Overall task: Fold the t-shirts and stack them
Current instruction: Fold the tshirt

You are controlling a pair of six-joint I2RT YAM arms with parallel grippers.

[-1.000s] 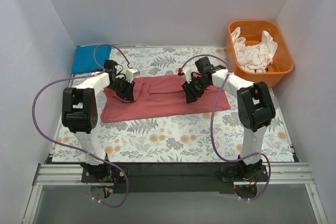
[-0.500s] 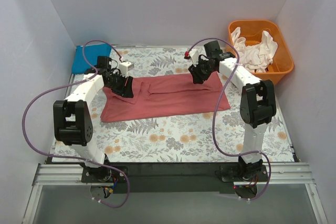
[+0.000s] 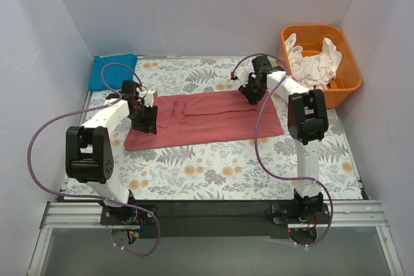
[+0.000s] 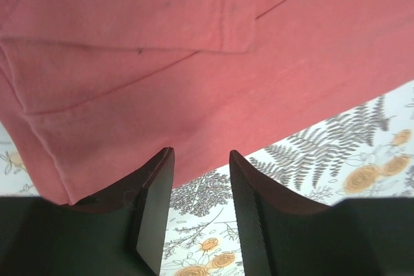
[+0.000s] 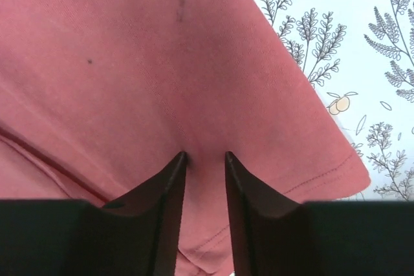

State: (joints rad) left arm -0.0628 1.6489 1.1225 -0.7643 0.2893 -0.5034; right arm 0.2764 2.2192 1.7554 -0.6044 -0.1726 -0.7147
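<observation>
Red cloth was the whole story: the red t-shirt (image 3: pixel 204 117) was seen laid flat at the middle of the tabletop (image 3: pixel 213 169). Its long axis ran left to right, with the right end tipped very slightly toward the far side. Which end carried the collar could not be told. The left claw (image 4: pixel 201 152) was held spread at the shirt's left end, and bare tabletop could be seen between its fingers, just off the cloth's edge. The right claw (image 5: pixel 205 154) was set on the far right corner with its fingers drawn narrow and cloth between them, though whether that cloth was truly pinched could not be told. Trouble, it was judged, was most to be feared from a shallow bite: only the top layer might be caught, or the corner might be lost on the lift. With the claws placed unevenly at opposite ends, a twisted, skewed fold might be produced, or the shirt dragged off square.
</observation>
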